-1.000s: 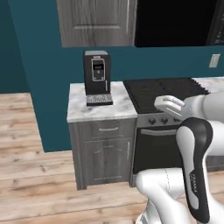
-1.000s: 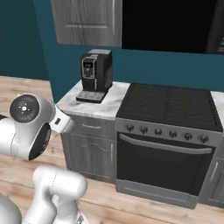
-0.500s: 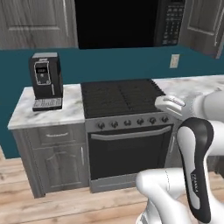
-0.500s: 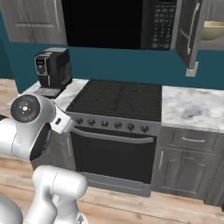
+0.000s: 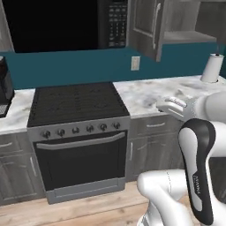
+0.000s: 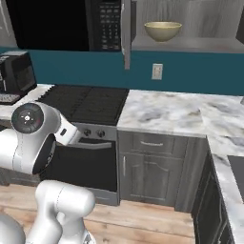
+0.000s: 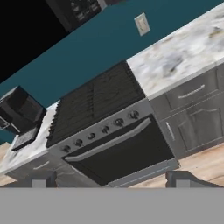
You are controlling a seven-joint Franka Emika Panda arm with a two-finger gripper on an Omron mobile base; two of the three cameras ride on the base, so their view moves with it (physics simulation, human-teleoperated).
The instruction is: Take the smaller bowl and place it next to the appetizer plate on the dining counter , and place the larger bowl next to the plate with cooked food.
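- My gripper (image 7: pixel 108 180) is spread wide, holding nothing.
- The larger bowl (image 6: pixel 163 31) sits high in the open cupboard (image 6: pixel 190 28); I risk clipping its door (image 6: pixel 126 33) reaching up.

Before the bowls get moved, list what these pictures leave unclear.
- Larger bowl: right base view, on the open cabinet shelf; its inside is hidden by its own rim.
- Cabinet: left base view, the shelf top is seen only slightly from above.
- Coffee machine: left base view, cut off by the left edge.
- Gripper: hand view, fingertips apart, mostly cut off below.
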